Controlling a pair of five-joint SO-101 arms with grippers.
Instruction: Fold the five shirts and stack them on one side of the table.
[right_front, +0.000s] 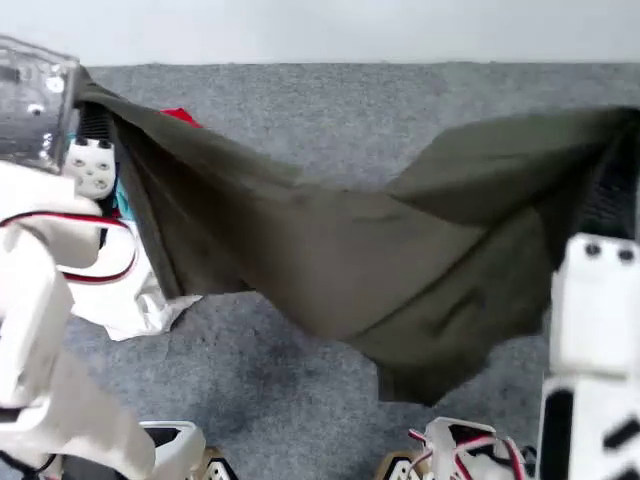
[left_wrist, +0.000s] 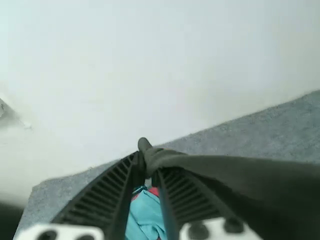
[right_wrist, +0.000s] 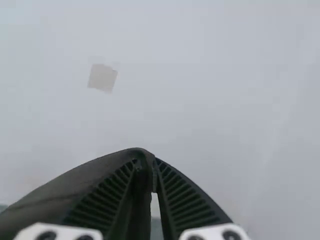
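- The left tool is pinched shut on a bunched edge of the olive shirt. A small nub of cloth pokes out past the tips of its ribbed black fingers.
- The right tool is also closed narrow, its two fingers meeting at the tips. Olive cloth is caught there and draped over the outside of one finger.
- The olive shirt is strung between the two tools and lifted above the grey table. In the high view one end runs up to the left arm at the left side and the other end to the right arm at the right side.
- The shirt sags in the middle. A folded lobe hangs lowest toward the near edge, closer to the right arm, and I cannot tell whether it touches the table.
- A crumpled white cloth lies on the table beside the left arm, partly under the shirt's edge.
- A teal cloth lies below the left tool and shows between its fingers in the left wrist view.
- A red cloth lies just beside the teal cloth, peeking out behind the shirt's upper edge at the far left of the table.
- A pale wall rises beyond the far edge of the table.
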